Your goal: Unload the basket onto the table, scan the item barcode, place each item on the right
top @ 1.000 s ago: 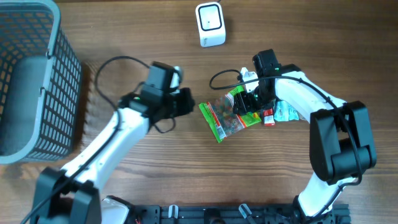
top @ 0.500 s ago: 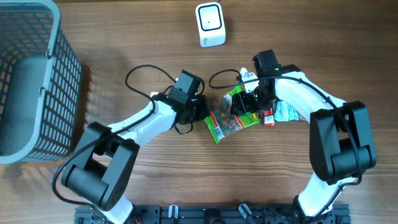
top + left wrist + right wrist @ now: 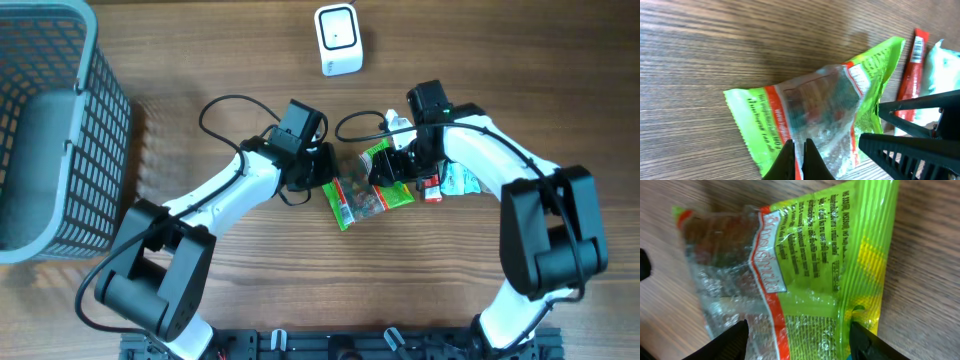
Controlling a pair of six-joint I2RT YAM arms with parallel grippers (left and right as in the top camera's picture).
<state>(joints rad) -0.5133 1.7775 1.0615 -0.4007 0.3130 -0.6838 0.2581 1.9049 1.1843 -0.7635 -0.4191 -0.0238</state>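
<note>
Shut tight at the left gripper [image 3: 799,150], tips over the clear window of the snack packet [image 3: 368,192]; cannot tell whether pinching film. Spread at the right gripper [image 3: 801,332], astride the packet's green end, grip uncertain. Lying between both arms, long axis jaw to jaw, well apart from the scanner [image 3: 338,38].

Scanner [image 3: 338,39] behind packet [image 3: 368,196]; basket [image 3: 100,130] far left.
</note>
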